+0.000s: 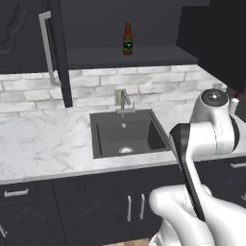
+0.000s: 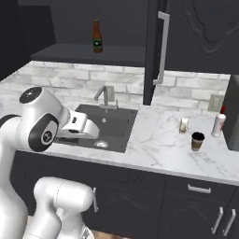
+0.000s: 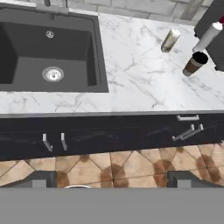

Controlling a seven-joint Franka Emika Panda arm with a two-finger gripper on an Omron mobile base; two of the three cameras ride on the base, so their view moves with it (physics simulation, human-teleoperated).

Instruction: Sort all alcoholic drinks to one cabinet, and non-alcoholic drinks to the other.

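A brown beer bottle [image 1: 127, 38] [image 2: 97, 36] stands upright on the dark shelf of the open cabinet [image 1: 125, 56] above the sink; its door [image 2: 154, 51] carries a long silver bar handle. At the counter's right end stand a pale carton [image 2: 184, 125] [image 3: 170, 40], a paper coffee cup with a black lid [image 2: 197, 141] [image 3: 195, 64] and a white bottle with a red cap [image 2: 218, 125] [image 3: 209, 37]. My gripper [image 3: 111, 179] hangs open and empty above the counter's front edge, beside the sink and well left of those drinks. The other cabinet is out of view.
A dark sink [image 1: 126, 133] [image 3: 48, 48] with a tap [image 1: 124, 100] is set into the marble counter [image 2: 158, 140]. A dark block [image 2: 232, 119] stands right of the white bottle. Base drawers with silver handles [image 3: 188, 127] and tiled floor [image 3: 109, 162] lie below.
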